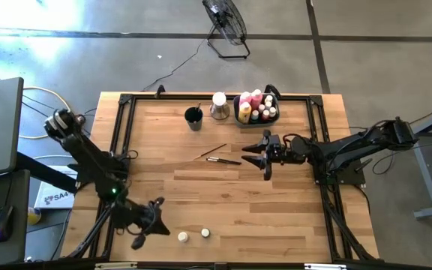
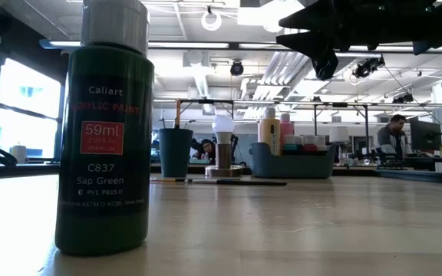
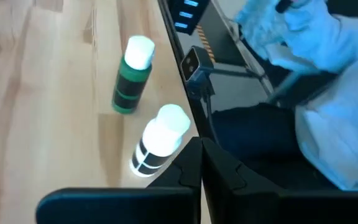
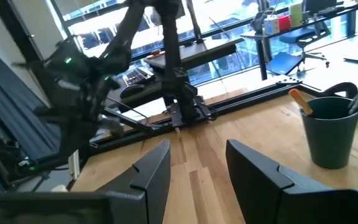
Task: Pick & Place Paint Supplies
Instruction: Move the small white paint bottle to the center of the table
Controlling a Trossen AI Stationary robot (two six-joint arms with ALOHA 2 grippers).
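dark green paint bottle [image 2: 106,130] with white cap, red label, teal cup [image 4: 332,129]

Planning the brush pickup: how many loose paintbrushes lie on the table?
2: both lie mid-table, close together but not touching, one brush angled, the other brush nearly level beside it. More may stand hidden in the cup.

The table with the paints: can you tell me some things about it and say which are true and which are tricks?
1. The left gripper is shut and holds nothing. True.
2. Two white-capped bottles stand near the table's front edge. True.
3. The bin is empty. False: it holds several bottles, pink and yellow among them.
4. The right gripper is gripping a brush. False: its fingers are open over bare wood, and the brushes lie beside it.
5. The dark cup lies tipped over. False: it stands upright.
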